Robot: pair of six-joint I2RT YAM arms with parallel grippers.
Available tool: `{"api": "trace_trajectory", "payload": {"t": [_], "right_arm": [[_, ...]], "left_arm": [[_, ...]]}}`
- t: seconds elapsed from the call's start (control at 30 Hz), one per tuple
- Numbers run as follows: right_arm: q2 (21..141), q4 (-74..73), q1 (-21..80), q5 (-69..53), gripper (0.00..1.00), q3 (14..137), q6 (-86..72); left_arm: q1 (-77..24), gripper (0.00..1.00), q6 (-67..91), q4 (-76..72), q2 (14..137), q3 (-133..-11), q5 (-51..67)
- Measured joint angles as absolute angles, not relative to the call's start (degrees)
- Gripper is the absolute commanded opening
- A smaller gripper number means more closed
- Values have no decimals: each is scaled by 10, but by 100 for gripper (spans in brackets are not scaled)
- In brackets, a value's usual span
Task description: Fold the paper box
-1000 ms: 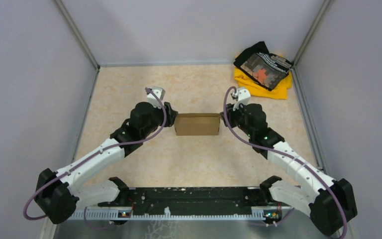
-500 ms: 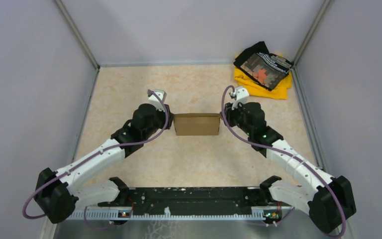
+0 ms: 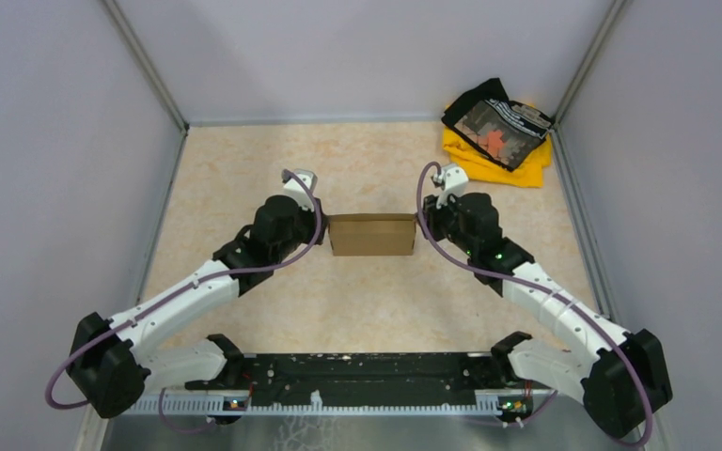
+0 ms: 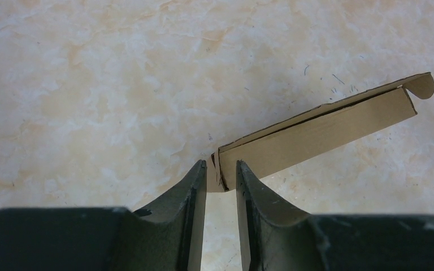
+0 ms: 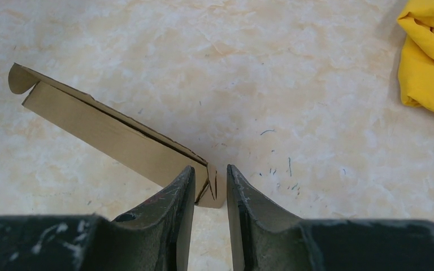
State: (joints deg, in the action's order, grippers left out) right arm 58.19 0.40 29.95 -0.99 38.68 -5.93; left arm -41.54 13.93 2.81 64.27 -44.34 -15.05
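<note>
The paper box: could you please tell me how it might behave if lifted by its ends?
Probably light: the paper box is thin, hollow cardboard. Its end tab looks flimsy and may bend. The lid seam gapes slightly, so it could spring open.

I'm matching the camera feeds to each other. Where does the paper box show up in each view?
Top external: the paper box sits at the picture's centre.
Left wrist: the paper box slants from lower centre to upper right.
Right wrist: the paper box slants from lower centre to upper left.
Shared landmark: the marbled tabletop beneath it.
</note>
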Motion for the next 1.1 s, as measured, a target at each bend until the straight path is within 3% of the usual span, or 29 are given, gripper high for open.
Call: {"api": "trace_trajectory", "payload": {"t": [1.1], "right_arm": [[613,4,300,-16,15,387,-55]], "left_arm": [[-415,28,138,28,646,-443,-149]]}}
